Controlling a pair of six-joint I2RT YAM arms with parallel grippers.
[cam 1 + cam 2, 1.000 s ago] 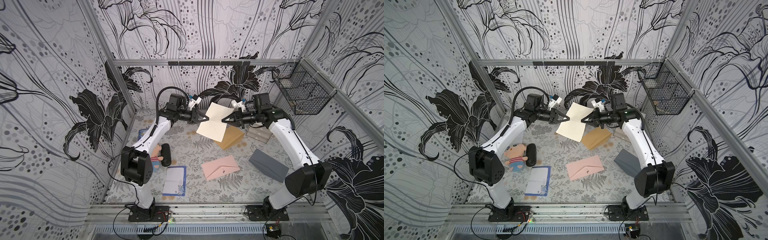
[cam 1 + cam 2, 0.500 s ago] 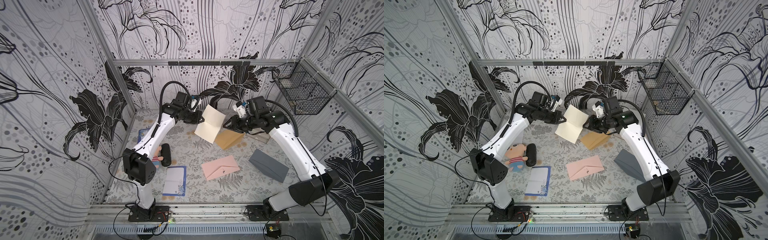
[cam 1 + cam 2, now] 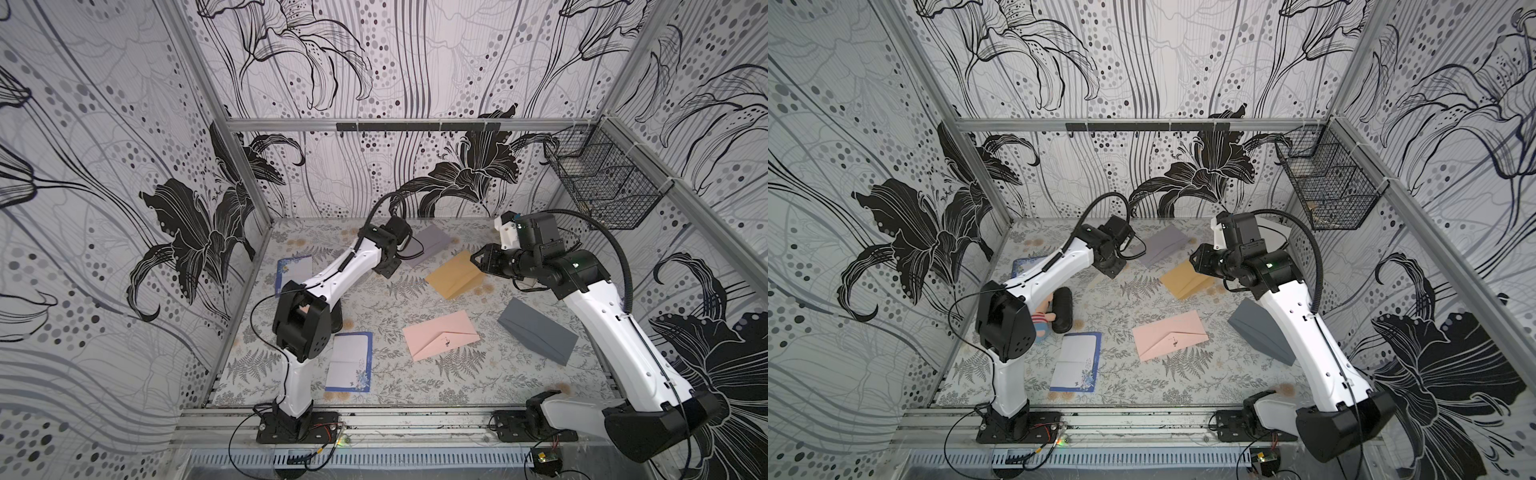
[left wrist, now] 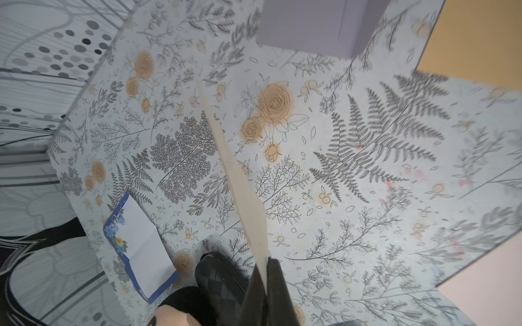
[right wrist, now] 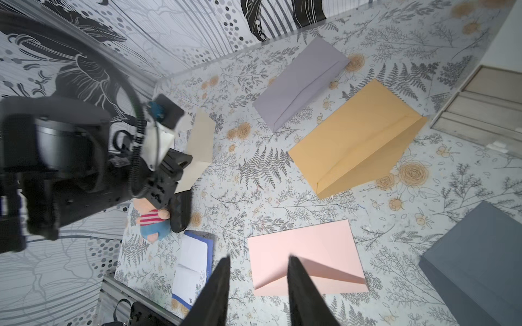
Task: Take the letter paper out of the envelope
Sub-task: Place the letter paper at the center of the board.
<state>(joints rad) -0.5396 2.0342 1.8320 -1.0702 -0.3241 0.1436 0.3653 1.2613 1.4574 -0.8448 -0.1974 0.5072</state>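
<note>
The cream letter paper (image 4: 231, 169) is pinched in my left gripper (image 4: 265, 272), which is shut on its edge; the sheet hangs edge-on above the floral table. In the right wrist view the letter paper (image 5: 199, 146) shows beside the left arm. My left gripper (image 3: 384, 270) points down at the back of the table. The tan envelope (image 3: 455, 276) lies flat on the table, apart from the paper, and also shows in a top view (image 3: 1185, 282). My right gripper (image 5: 258, 282) is open and empty. It hovers by the envelope's right corner (image 3: 478, 259).
A lavender envelope (image 3: 428, 245), a pink envelope (image 3: 442, 340) and a dark grey envelope (image 3: 538, 332) lie around. Blue-bordered note sheets (image 3: 349, 368) and a plush doll (image 3: 1044, 320) sit near the left arm. A wire basket (image 3: 602, 183) hangs on the right wall.
My right gripper has opened and drawn back to the right. The left arm has swung the paper down and left, away from the envelope, which now lies on the table.
</note>
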